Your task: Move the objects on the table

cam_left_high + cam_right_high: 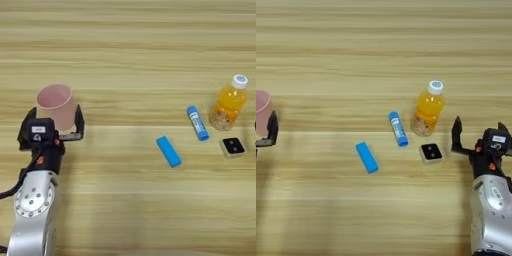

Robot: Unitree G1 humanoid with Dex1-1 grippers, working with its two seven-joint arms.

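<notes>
The worktop (130, 45) is light tan wood with plank lines running side to side, and it fills the whole view. Taking the bottle (427, 110) of orange juice as the landmark: it stands upright with a white cap, right of the middle. The left arm comes up from the near left corner, far left of the bottle, and its left pincer (55, 120) has its fingers spread on either side of the pink cup (56, 105), which stands upright with its mouth open; I cannot tell whether the fingers touch the cup. The right arm rises at the near right, and its right pincer (479, 134) is spread wide just right of the bottle, with nothing between the fingers. A flat blue bar (367, 157) lies left of the bottle and nearer the robot. A blue tube (398, 129) lies just left of the bottle. A small beige square (431, 153) with a black centre lies just in front of the bottle, between it and the right pincer.
</notes>
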